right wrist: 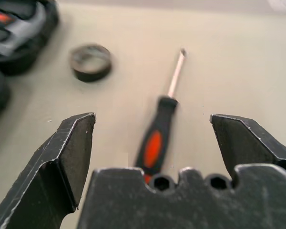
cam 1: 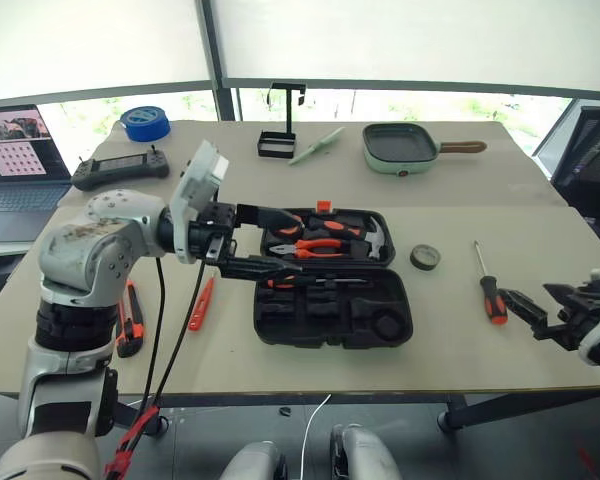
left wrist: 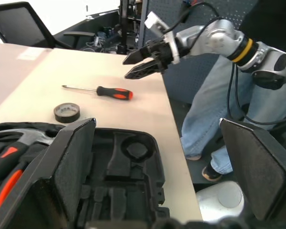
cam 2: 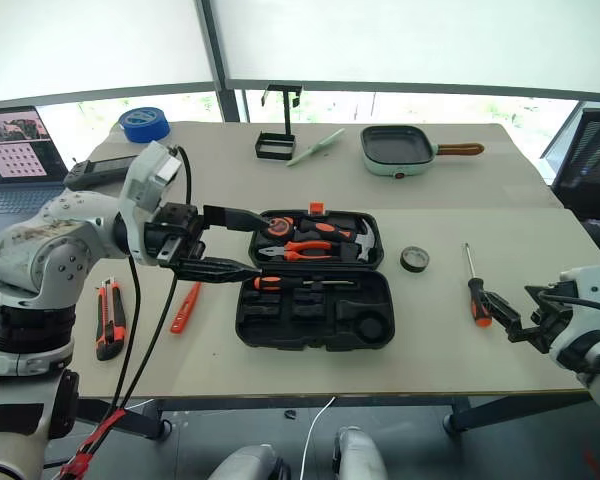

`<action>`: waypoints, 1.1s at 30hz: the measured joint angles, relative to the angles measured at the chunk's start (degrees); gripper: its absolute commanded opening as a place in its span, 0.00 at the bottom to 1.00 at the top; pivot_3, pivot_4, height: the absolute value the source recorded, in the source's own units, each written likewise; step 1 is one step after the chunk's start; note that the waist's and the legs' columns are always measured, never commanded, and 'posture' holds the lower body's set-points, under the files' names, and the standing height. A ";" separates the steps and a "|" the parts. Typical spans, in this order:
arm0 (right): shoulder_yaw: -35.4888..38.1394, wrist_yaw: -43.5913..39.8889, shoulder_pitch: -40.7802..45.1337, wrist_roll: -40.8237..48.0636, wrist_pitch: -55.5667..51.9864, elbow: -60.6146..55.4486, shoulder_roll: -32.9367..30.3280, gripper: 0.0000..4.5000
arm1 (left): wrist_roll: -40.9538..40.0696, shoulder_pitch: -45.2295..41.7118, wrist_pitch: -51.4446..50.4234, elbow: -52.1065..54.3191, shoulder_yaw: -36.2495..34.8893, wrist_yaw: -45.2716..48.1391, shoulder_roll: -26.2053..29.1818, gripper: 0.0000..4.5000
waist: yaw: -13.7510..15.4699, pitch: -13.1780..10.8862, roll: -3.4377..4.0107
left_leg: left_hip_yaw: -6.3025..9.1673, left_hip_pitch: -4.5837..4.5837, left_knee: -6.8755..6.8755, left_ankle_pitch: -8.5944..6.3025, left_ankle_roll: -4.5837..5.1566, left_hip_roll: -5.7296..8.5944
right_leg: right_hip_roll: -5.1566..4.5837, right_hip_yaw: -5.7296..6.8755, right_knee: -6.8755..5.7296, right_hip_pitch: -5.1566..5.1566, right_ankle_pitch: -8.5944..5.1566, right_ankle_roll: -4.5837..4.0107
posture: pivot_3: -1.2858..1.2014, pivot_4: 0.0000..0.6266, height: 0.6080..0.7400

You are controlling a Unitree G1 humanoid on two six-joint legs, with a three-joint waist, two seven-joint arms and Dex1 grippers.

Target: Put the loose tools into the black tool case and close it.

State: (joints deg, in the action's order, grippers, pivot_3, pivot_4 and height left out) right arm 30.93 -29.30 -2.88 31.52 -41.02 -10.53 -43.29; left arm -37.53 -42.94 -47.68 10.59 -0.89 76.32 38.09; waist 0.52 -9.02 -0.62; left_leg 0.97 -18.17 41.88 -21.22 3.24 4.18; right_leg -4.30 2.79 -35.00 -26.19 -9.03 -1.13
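1. The black tool case (cam 1: 332,290) lies open and flat at the middle of the desk (cam 1: 450,340), lid half on the far side, tray half nearer the robot.
2. The lid half holds pliers with orange grips and a hammer. One orange-and-black screwdriver (cam 2: 300,283) lies along the far edge of the tray half; the other moulded slots there look bare.
3. The left gripper (cam 1: 280,240) hovers over the case's left end, pointing toward the right, jaws spread wide and holding nothing. In the left wrist view its two fingers (left wrist: 71,162) frame the tray half below.
4. The right gripper (cam 1: 530,305) hangs near the desk's right front edge, jaws fully apart and empty.
5. A second orange-and-black screwdriver (cam 1: 488,285) lies on the desk right of the case, handle toward the robot and shaft pointing away, just ahead of the right gripper. The right wrist view shows it between the spread fingers (right wrist: 69,152), apart from them.
6. The small dark tape roll (cam 1: 425,257) sits flat between the case and that screwdriver, touching neither.
7. The slim all-orange tester screwdriver (cam 1: 201,305) lies on the desk left of the case.
8. The orange-black utility knife (cam 2: 110,318) lies farther left, near the front left edge.
9. On the far desk: a blue tape roll (cam 1: 145,123), a black handheld controller (cam 1: 120,168) and a pale green pan (cam 1: 400,148).
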 measured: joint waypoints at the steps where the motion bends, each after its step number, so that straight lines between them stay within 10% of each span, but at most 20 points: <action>1: -2.04 -0.20 1.31 -1.29 0.69 2.91 0.21 1.00 | -0.02 0.66 0.17 0.66 0.41 -0.54 0.08 0.99 | -0.16 0.01 0.02 | -0.04 0.02 -0.04 0.00 0.00 -0.02 | 0.01 -0.02 -0.02 -0.01 -0.02 -0.03 | 0.52 0.24 1.00; 6: -9.25 0.02 7.87 -7.46 5.39 14.10 1.88 1.00 | -0.55 1.70 0.61 2.18 1.47 -2.00 0.40 0.99 | -0.28 0.00 0.04 | -0.11 -0.02 -0.04 0.01 0.02 -0.01 | -0.01 -0.05 0.02 -0.06 -0.01 -0.03 | 0.52 0.24 1.00; 17: -9.90 0.61 11.14 -8.40 7.64 18.00 4.18 0.26 | -0.78 1.97 1.66 2.44 2.17 -3.08 2.29 1.00 | 0.02 0.01 0.06 | -0.04 -0.04 -0.08 0.01 0.02 -0.02 | 0.00 -0.01 0.06 -0.08 -0.01 -0.02 | 0.52 0.24 1.00; 24: -8.24 -9.44 12.83 -2.61 8.23 6.44 -0.90 0.24 | 2.05 7.14 5.30 0.76 4.66 1.22 8.12 1.00 | -0.76 -0.09 0.59 | -0.11 -0.05 -0.12 0.01 0.02 -0.06 | 0.10 -0.08 0.04 -0.16 -0.01 -0.02 | 0.52 0.24 1.00; 33: -34.27 -36.42 26.08 -6.69 16.95 -1.41 -7.44 0.24 | 4.92 9.24 10.67 -0.64 6.93 7.53 11.91 1.00 | -0.39 -0.18 0.40 | -0.05 -0.21 -0.08 -0.06 0.19 -0.04 | 0.07 0.03 0.15 -0.18 -0.01 0.00 | 0.52 0.24 1.00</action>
State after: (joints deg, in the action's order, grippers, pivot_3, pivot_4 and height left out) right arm -3.34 -65.72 23.21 24.83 -24.07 -11.94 -50.73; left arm -32.61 -33.70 -37.01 9.95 6.04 83.84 50.00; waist 0.13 -9.20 -0.21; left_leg 0.92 -18.39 41.80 -21.28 3.43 4.14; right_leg -4.23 2.82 -34.86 -26.37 -9.03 -1.13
